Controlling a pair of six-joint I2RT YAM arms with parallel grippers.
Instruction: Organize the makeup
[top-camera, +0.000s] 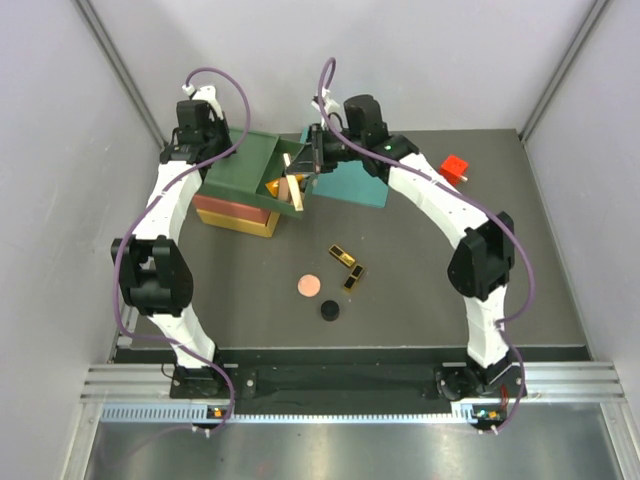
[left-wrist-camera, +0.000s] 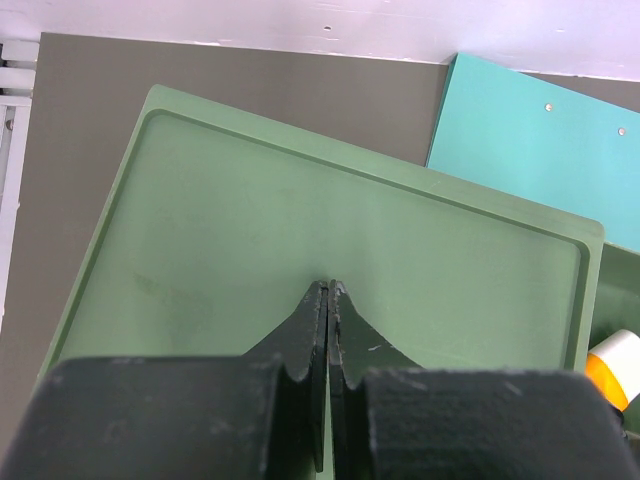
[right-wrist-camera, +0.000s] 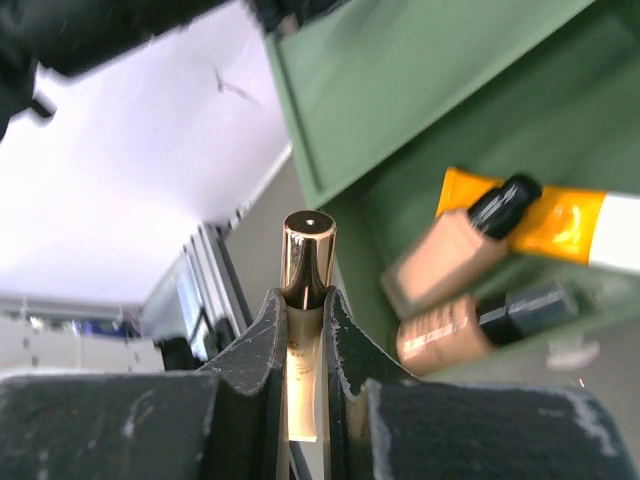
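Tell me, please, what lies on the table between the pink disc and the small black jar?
Nothing: in the top external view the strip of dark table between the pink disc and black jar is bare.

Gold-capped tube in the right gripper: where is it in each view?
Top external: gold-capped tube upper centre, just right of the green lid.
Left wrist: not in view.
Right wrist: centre, clamped in the right gripper.
Shared landmark: the green lid, also in left wrist and right wrist.

The grey table (top-camera: 420, 290) carries stacked boxes (top-camera: 238, 215) far left, a mat (top-camera: 352, 185) far centre, a cube (top-camera: 454, 168) far right, and two cases (top-camera: 341, 254) (top-camera: 353, 277), a disc (top-camera: 308, 286) and a jar (top-camera: 329, 311) at the middle.
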